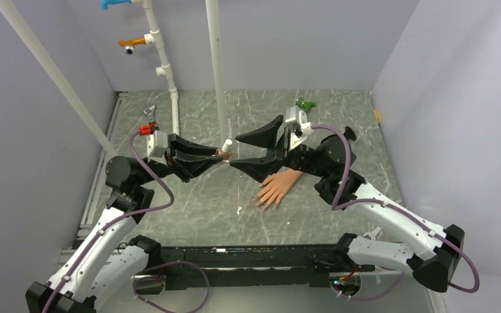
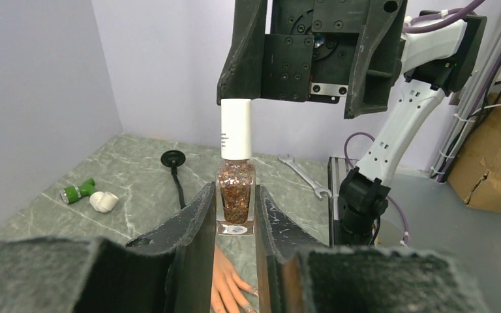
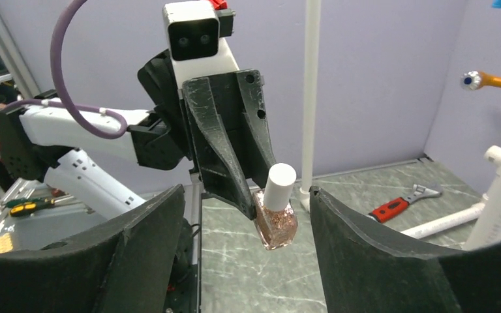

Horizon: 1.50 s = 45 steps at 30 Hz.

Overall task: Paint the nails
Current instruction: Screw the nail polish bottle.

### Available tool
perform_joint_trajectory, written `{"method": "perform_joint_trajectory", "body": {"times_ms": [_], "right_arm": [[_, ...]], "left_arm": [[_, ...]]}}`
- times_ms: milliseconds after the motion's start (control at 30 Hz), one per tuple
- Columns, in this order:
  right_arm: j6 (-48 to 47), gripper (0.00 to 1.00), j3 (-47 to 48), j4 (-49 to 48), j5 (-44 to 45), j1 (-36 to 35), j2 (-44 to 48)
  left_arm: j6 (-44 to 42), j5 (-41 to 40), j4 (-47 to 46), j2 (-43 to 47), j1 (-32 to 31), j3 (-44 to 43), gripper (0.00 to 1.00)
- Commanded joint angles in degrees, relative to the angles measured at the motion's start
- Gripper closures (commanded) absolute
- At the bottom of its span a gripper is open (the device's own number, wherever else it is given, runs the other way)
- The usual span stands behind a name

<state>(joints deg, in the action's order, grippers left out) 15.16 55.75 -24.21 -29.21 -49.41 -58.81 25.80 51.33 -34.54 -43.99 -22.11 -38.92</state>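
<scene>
My left gripper (image 1: 224, 156) is shut on the glass body of a small nail polish bottle (image 2: 236, 195) filled with copper glitter. It holds the bottle upright above the table, white cap (image 2: 236, 128) on. My right gripper (image 1: 235, 151) is open, its jaws spread wide either side of the cap without touching it. In the right wrist view the bottle (image 3: 276, 225) hangs between my open fingers (image 3: 137, 241). The peach mannequin hand (image 1: 277, 186) lies flat on the table under my right gripper, fingers pointing to the near edge. Its nails (image 2: 254, 291) show small below the bottle.
White pipes (image 1: 216, 65) stand behind the grippers. A red-handled wrench (image 1: 149, 127) lies at the back left, a green object (image 1: 305, 103) at the back right. Grey walls close in both sides. A steel spanner (image 2: 303, 175) and a black cable (image 2: 173, 158) lie on the marbled table.
</scene>
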Motion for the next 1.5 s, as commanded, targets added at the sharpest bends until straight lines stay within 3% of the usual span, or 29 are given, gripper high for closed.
{"method": "perform_joint_trajectory", "body": {"times_ms": [0,200,633,1000,1300,1467], "right_arm": [[1.3,0.3,2.03,-5.57,-3.63,0.41,-1.2],[1.88,0.34,2.91,-6.83,-2.69,0.52,-2.77],[2.98,0.55,3.87,-7.45,-2.87,0.47,-5.43],[3.69,0.86,2.29,-8.16,-2.15,0.41,-5.62],[3.65,0.93,0.91,-7.92,-0.94,0.04,-4.89],[3.36,0.96,0.41,-6.18,4.8,-2.17,-5.02]], "left_arm": [[1.08,2.12,-3.53,0.32,0.01,-2.66,1.0],[0.92,2.55,-3.35,0.61,-0.03,-2.74,1.0],[0.78,2.72,-3.04,0.76,-0.04,-2.82,1.0],[-0.35,1.72,-1.35,1.1,-0.03,-2.94,1.0],[-1.17,0.11,-0.23,1.64,-0.04,-2.9,1.0],[-2.48,-0.79,1.96,2.12,-0.03,-3.3,1.0]]}}
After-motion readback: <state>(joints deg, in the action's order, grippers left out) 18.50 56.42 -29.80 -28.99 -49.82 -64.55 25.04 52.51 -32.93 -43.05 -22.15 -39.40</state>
